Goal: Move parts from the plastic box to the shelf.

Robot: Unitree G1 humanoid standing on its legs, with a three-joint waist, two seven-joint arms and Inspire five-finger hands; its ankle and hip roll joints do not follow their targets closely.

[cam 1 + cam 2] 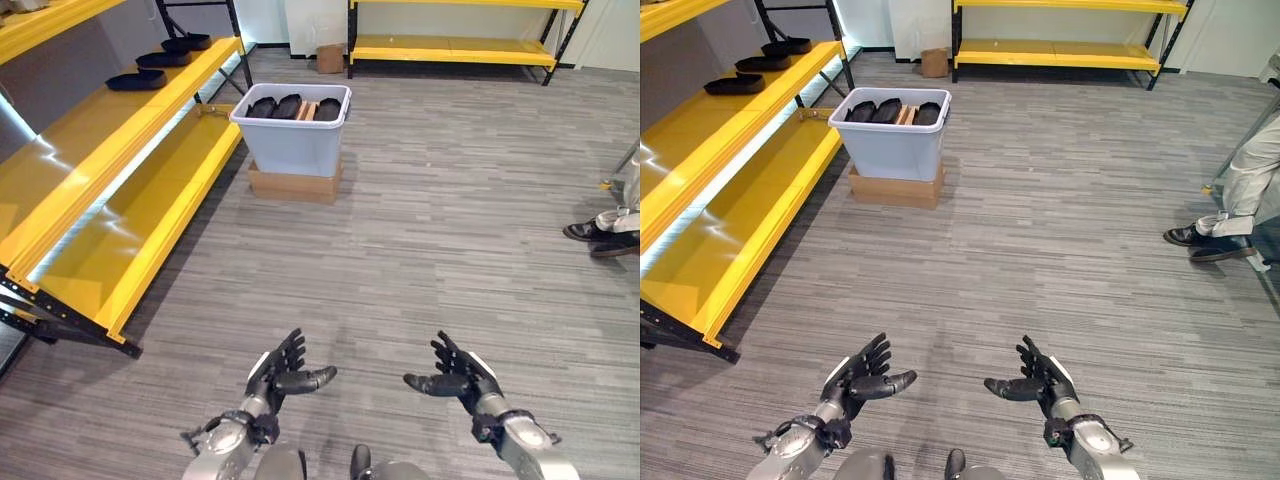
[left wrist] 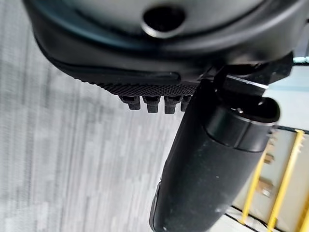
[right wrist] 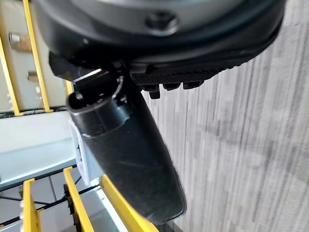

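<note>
A pale grey plastic box [image 1: 292, 142] stands on a cardboard base [image 1: 293, 185] on the floor, some way ahead of me. Several black parts [image 1: 283, 106] and a wooden piece lie inside it. To the left runs a yellow shelf [image 1: 95, 150]; three black parts [image 1: 137, 80] rest on its middle level at the far end. Low in front of me, my left hand [image 1: 282, 372] and right hand [image 1: 455, 375] are both open and hold nothing. They are far from the box.
A second yellow shelf [image 1: 450, 48] lines the back wall, with a small cardboard box [image 1: 329, 58] on the floor beside it. A person's legs and dark shoes [image 1: 1207, 238] show at the right edge. Grey plank floor lies between me and the box.
</note>
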